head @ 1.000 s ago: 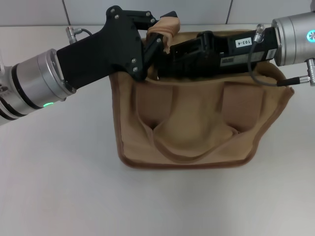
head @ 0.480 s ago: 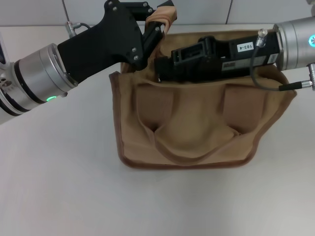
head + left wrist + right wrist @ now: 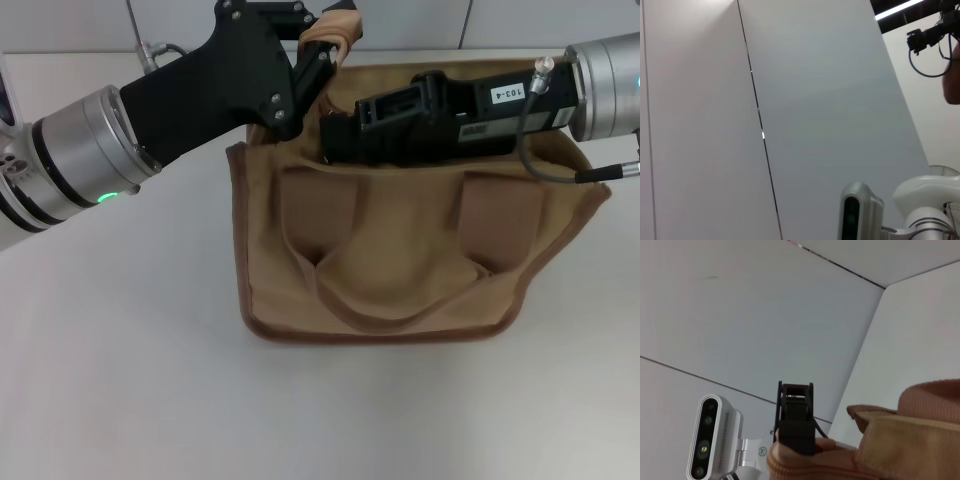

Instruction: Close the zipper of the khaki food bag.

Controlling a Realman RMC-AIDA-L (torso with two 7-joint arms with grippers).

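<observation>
The khaki food bag (image 3: 390,260) stands on the white table in the head view, its front handle (image 3: 400,312) hanging down its near side. My left gripper (image 3: 322,55) is at the bag's far left top corner, shut on the tan side strap (image 3: 335,28) and holding it up. My right gripper (image 3: 335,135) lies along the bag's top from the right and covers the zipper line. The zipper and its silver pull tab are hidden under it. The right wrist view shows tan bag fabric (image 3: 910,440) and a black finger (image 3: 795,420) pressed on it.
The white table (image 3: 150,380) stretches out to the left of the bag and in front of it. A grey panelled wall (image 3: 420,20) rises just behind the bag. The left wrist view shows only wall panels and part of the robot body (image 3: 862,210).
My left gripper has moved slightly with the side strap, still holding the bag's left corner up. My right gripper has moved slightly to the right along the bag's top. The bag's top has shifted a little right.
</observation>
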